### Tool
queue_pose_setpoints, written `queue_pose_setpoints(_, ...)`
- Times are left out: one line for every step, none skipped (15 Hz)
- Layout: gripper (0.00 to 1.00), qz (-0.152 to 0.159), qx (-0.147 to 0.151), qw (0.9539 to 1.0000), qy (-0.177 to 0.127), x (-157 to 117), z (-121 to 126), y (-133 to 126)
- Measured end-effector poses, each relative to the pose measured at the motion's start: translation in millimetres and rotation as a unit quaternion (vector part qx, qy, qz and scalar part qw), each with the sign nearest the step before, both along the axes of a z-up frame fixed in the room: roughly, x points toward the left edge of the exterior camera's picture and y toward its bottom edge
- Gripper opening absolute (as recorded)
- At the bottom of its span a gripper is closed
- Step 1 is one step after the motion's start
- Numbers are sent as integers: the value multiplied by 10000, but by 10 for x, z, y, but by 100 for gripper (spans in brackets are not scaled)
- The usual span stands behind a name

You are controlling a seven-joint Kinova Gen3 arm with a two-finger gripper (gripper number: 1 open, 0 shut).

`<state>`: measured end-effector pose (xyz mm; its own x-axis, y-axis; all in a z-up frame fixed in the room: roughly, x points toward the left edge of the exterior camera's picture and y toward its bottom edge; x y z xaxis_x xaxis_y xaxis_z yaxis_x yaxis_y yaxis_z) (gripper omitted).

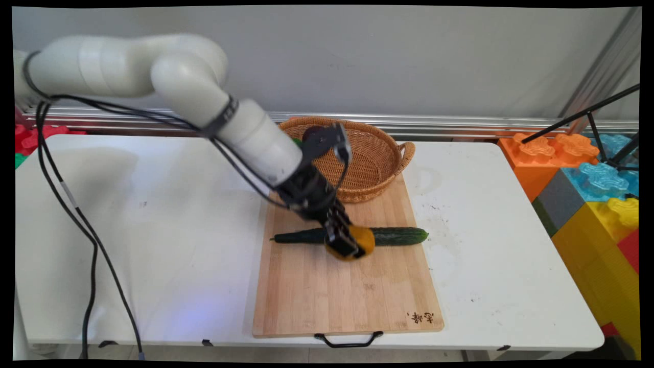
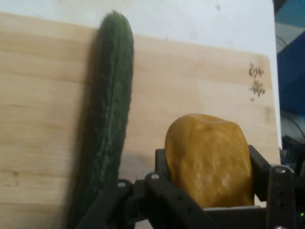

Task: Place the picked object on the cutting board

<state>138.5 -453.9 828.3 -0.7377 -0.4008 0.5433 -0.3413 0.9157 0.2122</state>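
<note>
My gripper (image 1: 351, 244) is shut on a yellow-orange fruit (image 1: 364, 240), low over the middle of the wooden cutting board (image 1: 347, 291). In the hand view the fruit (image 2: 209, 160) sits between the two black fingers (image 2: 259, 174), with the board (image 2: 47, 95) below. A long dark green cucumber (image 1: 396, 235) lies across the board, just behind the held fruit and partly hidden by the gripper. In the hand view the cucumber (image 2: 107, 119) runs along the left of the fruit.
A wicker basket (image 1: 378, 153) stands at the board's far end, with a dark round thing (image 1: 312, 134) in it behind the arm. Large coloured blocks (image 1: 592, 189) are stacked to the right of the table. Black cables (image 1: 92, 240) hang at the left.
</note>
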Motion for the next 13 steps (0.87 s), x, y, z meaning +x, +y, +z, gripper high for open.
queue_pose_setpoints(0, -76, -12, 10000, -32, -34, -89, 28)
queue_pose_setpoints(0, -129, -23, 9999, -57, -58, -156, 47)
queue_pose_setpoints(0, -208, -50, 9997, -73, -100, -249, 74)
queue_pose_setpoints(0, -255, -69, 9996, -81, -129, -307, 89)
queue_pose_setpoints(0, -318, -105, 9994, -72, -177, -387, 110)
queue_pose_setpoints(0, -365, -132, 9992, -62, -217, -445, 127)
queue_pose_setpoints(0, -421, -164, 9990, -37, -266, -503, 143)
queue_pose_setpoints(0, -473, -193, 9987, -14, -310, -553, 160)
queue_pose_setpoints(0, -523, -233, 9984, 18, -356, -591, 172)
queue_pose_setpoints(100, -566, -269, 9980, 35, -391, -616, 183)
queue_pose_setpoints(100, -606, -299, 9977, 44, -419, -627, 189)
queue_pose_setpoints(100, -643, -329, 9974, 44, -438, -630, 197)
queue_pose_setpoints(100, -673, -354, 9971, 34, -445, -622, 204)
